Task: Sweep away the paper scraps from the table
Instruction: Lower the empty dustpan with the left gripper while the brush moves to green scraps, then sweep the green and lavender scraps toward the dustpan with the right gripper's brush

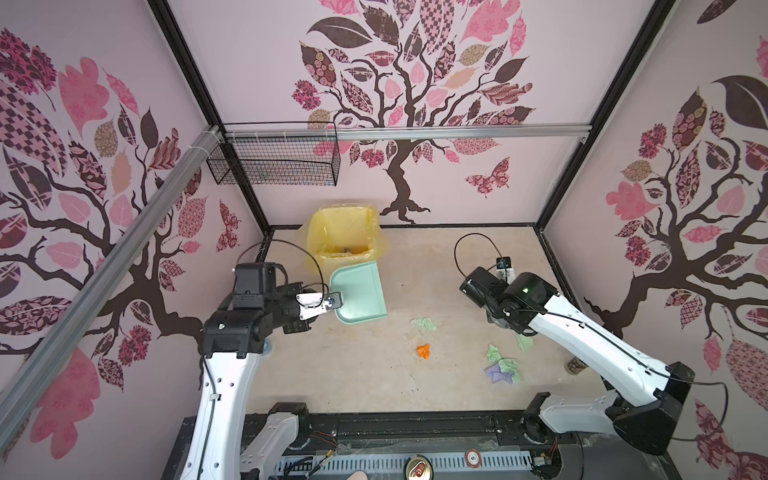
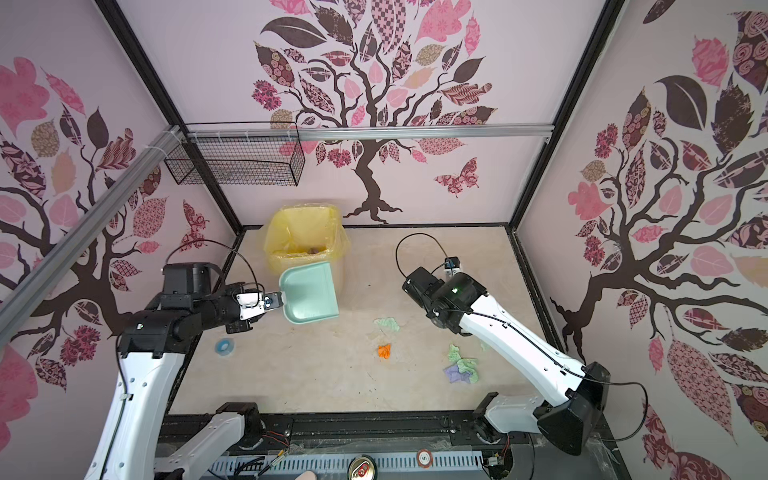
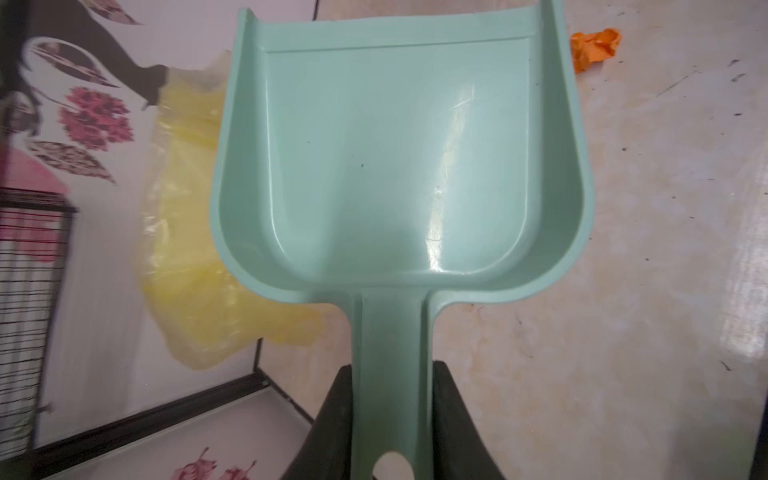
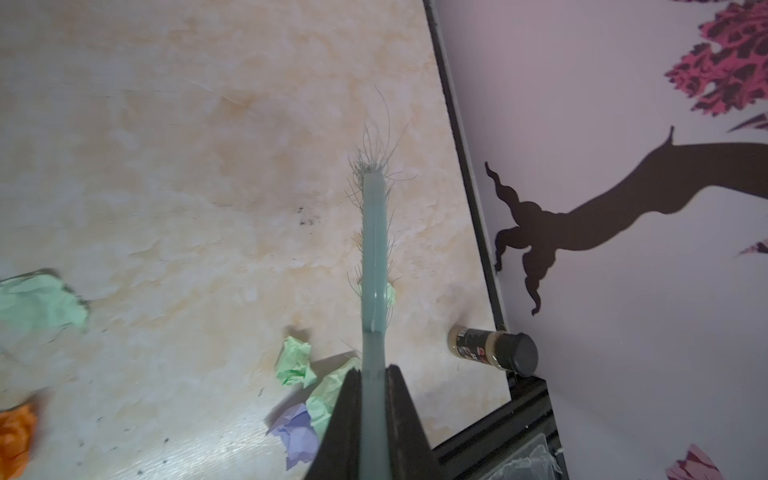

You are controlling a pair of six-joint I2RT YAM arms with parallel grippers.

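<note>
In both top views the left pincer (image 1: 333,301) is closed on the handle of the teal dustpan (image 1: 359,295), a little left of the centre of the frame. The left wrist view shows this well: the two black fingers (image 3: 336,415) press the narrow handle from both sides, so the pincer is open only as wide as the handle. The mouth of the dustpan points to the right of the frame. The pan is just below the yellow-lined bin (image 1: 343,232), which stands at the far edge of the bench (image 1: 374,386). Whether the pan touches the bench, I cannot tell.

In the right wrist view the right pincer (image 4: 372,372) is shut tight on the thin handle of the teal brush (image 4: 375,249). The brush head is near the black frame of the bench, and a small spice bottle (image 4: 490,349) is beside that frame.

The paper scraps (image 1: 503,368) are all on the bench, in the lower right part of the top views. A pale green wad (image 1: 424,324) is below and to the right of the dustpan, an orange wad (image 1: 424,351) is under it, and a group of green and lilac wads is nearer to the right arm. One more green wad (image 4: 390,293) is just beside the brush head.
</note>
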